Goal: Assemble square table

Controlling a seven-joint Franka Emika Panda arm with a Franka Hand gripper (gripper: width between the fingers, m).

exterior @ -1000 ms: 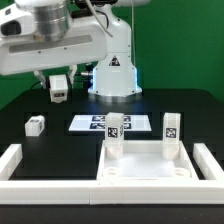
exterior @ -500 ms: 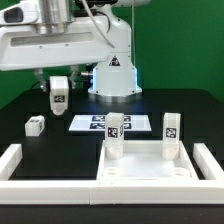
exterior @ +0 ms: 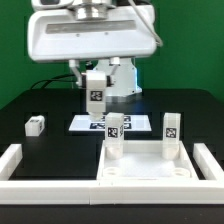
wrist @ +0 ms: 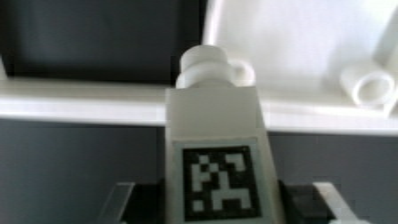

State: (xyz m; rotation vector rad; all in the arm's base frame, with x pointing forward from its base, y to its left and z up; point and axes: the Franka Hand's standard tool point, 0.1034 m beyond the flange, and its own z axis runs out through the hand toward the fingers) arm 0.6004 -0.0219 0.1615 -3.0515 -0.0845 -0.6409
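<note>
My gripper [exterior: 96, 95] is shut on a short white leg [exterior: 96, 88] with a black-white tag and holds it in the air above the marker board [exterior: 84, 124]. In the wrist view the leg [wrist: 217, 120] stands between the two fingers [wrist: 132, 200], and my gripper [wrist: 222, 205] grips its tagged end. The white square slab [exterior: 147, 167] lies at the front, right of centre. Two tagged legs stand upright at its far corners, one to the left [exterior: 115, 130] and one to the right [exterior: 171, 128]. A fourth leg [exterior: 35, 125] lies loose on the black table at the exterior view's left.
A low white border wall [exterior: 48, 190] runs along the front and up both sides [exterior: 12, 158]. The robot base [exterior: 122, 78] stands at the back behind the held leg. In the wrist view the slab's white rim [wrist: 107, 92] and a round white socket or leg end [wrist: 368, 88] lie ahead.
The arm has swung toward the exterior view's right with the leg in its gripper, from over the left part of the table to above the marker board.
</note>
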